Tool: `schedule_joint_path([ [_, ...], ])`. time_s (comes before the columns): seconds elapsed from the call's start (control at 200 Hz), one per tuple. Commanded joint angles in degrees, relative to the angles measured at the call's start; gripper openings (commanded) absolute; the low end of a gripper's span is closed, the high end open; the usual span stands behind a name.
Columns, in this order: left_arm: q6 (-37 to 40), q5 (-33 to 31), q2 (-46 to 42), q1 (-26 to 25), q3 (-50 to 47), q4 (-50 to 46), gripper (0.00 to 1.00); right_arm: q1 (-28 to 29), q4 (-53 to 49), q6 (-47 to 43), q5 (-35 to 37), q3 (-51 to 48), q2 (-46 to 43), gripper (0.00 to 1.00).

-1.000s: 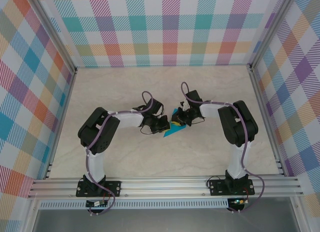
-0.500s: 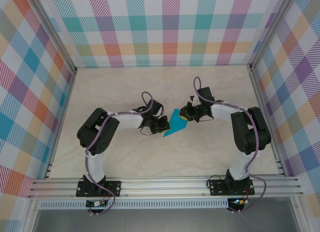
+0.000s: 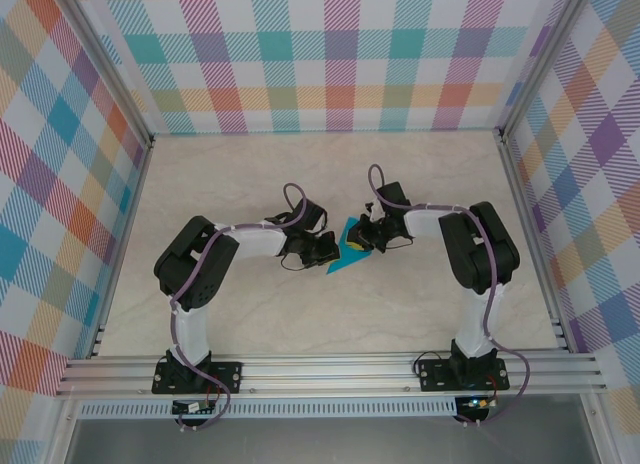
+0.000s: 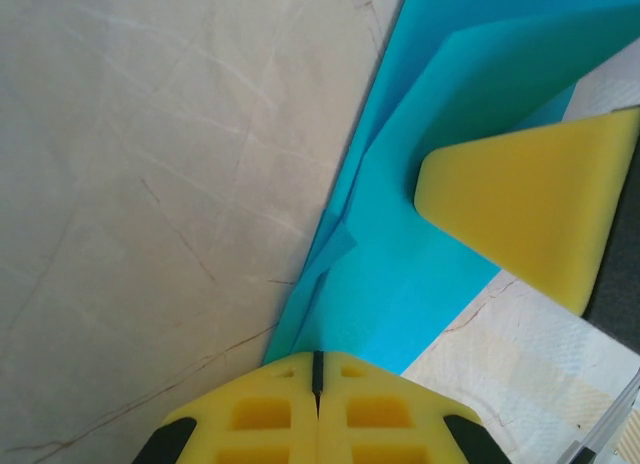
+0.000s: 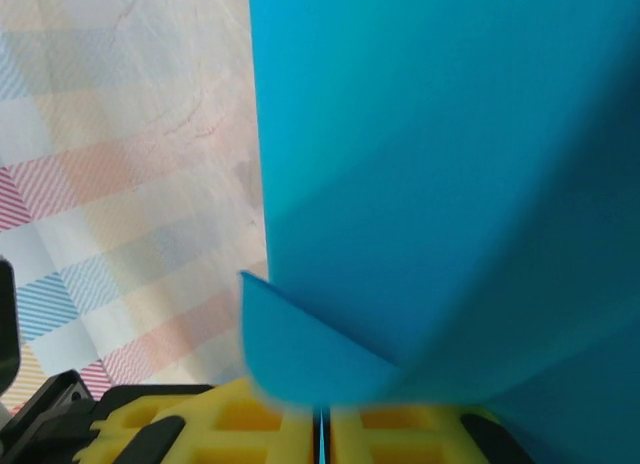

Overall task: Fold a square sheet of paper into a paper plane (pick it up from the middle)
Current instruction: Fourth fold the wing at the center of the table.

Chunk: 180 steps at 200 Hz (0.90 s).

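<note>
paper (image 3: 342,263): folded, teal, at the middle of the surface (image 3: 250,184) | left claw (image 4: 318,362): pressed together, pinching the paper's narrow end | right claw (image 5: 322,416): slightly open, around its opposite edge

**Left arm** (image 3: 200,274), **right arm** (image 3: 480,254): white link tubes are set between bulky black joint housings.
**Lilac cable** (image 3: 180,329): one is routed along each arm and looped at the wrist.
**Base plates** (image 3: 195,374): black, flat.
**Left gripper** (image 4: 318,360), **right gripper** (image 5: 322,424): yellow fingers are moulded with rectangular recesses and trimmed in black.
</note>
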Motion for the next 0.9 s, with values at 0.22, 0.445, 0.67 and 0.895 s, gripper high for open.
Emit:
schedule_joint_path([
  [0.22, 1.23, -8.2, 3.32, 0.62, -2.25, -9.72, 0.01, -4.26, -2.36, -3.52, 4.04, 3.19, 2.9, 0.11],
  [0.445, 1.66, -9.07, 3.37, 0.61, -2.64, -10.04, 0.01, -6.2, -5.09, -5.82, 4.76, 6.27, 4.5, 0.12],
  [0.67, 2.14, -9.69, 3.3, 0.61, -3.04, -12.23, 0.0, -8.35, -6.24, -6.77, 5.32, 8.53, 5.17, 0.13],
  [0.895, 2.31, -9.75, 3.34, 0.63, -3.04, -12.65, 0.0, -10.45, -8.49, -8.28, 5.92, 11.55, 6.87, 0.13],
])
